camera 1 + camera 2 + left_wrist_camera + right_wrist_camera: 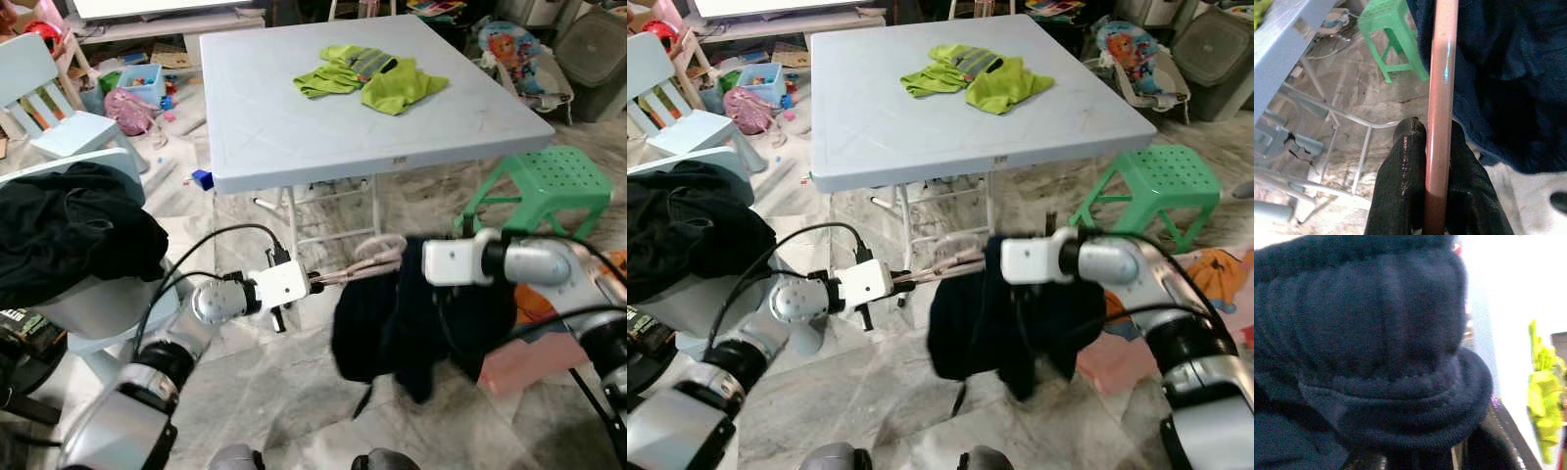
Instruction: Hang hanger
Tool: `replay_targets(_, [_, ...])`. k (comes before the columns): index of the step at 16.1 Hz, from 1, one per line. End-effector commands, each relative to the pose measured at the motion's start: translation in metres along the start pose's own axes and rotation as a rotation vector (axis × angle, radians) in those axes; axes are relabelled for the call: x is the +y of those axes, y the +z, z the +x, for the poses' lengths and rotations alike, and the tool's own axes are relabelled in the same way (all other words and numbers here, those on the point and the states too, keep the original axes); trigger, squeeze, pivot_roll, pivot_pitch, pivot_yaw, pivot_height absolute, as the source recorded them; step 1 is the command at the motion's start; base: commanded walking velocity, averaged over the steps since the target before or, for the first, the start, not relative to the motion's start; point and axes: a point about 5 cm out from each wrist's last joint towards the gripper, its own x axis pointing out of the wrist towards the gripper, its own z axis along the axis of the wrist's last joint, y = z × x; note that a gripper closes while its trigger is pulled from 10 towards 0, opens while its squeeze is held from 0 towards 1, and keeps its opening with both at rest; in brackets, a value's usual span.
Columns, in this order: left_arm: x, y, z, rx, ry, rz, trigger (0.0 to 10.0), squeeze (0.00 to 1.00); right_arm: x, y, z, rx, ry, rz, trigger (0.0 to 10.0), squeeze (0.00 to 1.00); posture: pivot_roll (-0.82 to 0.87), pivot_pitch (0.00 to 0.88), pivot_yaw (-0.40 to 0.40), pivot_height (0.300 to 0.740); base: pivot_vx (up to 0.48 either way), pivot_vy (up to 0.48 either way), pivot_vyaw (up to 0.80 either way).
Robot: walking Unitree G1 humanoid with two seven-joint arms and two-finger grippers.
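Observation:
A pink hanger [361,262] is held level in front of me, below the table's front edge. My left gripper [1432,134] is shut on its bar, the black fingers [1400,176] pinching either side. A dark navy garment [392,323] drapes over the hanger's other end and hangs down toward the floor. My right arm's white wrist [456,260] reaches into the top of that garment from the right. The cloth [1376,333] hides the right gripper's end.
A pale blue folding table [294,137] stands just ahead with yellow-green clothes [372,76] on it. A green stool [549,181] is at the right. A heap of black clothes [69,230] lies at my left, with a pale chair [59,127] and toys beyond.

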Motion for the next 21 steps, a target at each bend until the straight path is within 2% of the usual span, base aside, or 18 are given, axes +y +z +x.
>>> replay_targets(1, [0.001, 0.003, 0.000, -0.026, 0.031, -0.019, 0.0, 0.00, -0.007, 0.002, 0.000, -0.001, -0.033, -0.004, 10.0, 1.00, -0.06, 0.000, -0.010, 0.740, 0.000, 0.000, 0.00])
replay_targets(3, [-0.002, 0.005, 0.003, -0.046, 0.049, -0.049, 0.0, 0.00, -0.008, 0.002, 0.003, -0.001, -0.058, -0.026, 10.0, 1.00, -0.06, 0.000, -0.012, 0.740, 0.000, 0.000, 0.00])
replay_targets(6, [-0.005, 0.006, 0.004, -0.053, 0.044, -0.050, 0.0, 0.00, -0.012, 0.004, 0.004, -0.012, -0.078, -0.037, 10.0, 1.00, -0.06, 0.000, -0.008, 0.740, 0.000, 0.000, 0.00])
replay_targets(10, [-0.002, 0.005, 0.003, -0.045, 0.053, -0.049, 0.0, 0.00, -0.017, -0.001, -0.008, -0.008, -0.017, -0.053, 10.0, 1.00, -0.06, 0.000, -0.003, 0.740, 0.000, 0.000, 0.00])
replay_targets(11, [0.000, 0.005, 0.002, -0.047, 0.071, -0.059, 0.0, 0.00, -0.022, -0.004, -0.011, 0.009, -0.034, -0.084, 10.0, 1.00, -0.06, 0.000, 0.002, 0.740, 0.000, 0.000, 0.00])
replay_targets(14, [0.001, 0.006, 0.003, -0.055, 0.094, -0.086, 0.0, 0.00, -0.044, -0.012, -0.027, 0.045, -0.066, -0.067, 10.0, 1.00, -0.05, 0.000, 0.008, 0.740, 0.000, 0.000, 0.00])
replay_targets(15, [0.001, 0.005, 0.003, -0.053, 0.094, -0.083, 0.0, 0.00, -0.046, -0.012, -0.028, 0.043, -0.069, -0.059, 10.0, 1.00, -0.06, 0.000, 0.010, 0.740, 0.000, 0.000, 0.00])
replay_targets(18, [0.002, 0.006, 0.003, -0.056, 0.107, -0.095, 0.0, 0.00, -0.043, -0.017, -0.037, 0.042, 0.020, 0.003, 10.0, 1.00, -0.05, 0.000, 0.018, 0.740, 0.000, 0.000, 0.00])
replay_targets(21, [0.003, 0.007, 0.004, -0.061, 0.109, -0.101, 0.0, 0.00, -0.026, -0.021, -0.043, 0.031, 0.182, 0.117, 10.0, 1.00, -0.05, 0.000, 0.022, 0.740, 0.000, 0.000, 0.00])
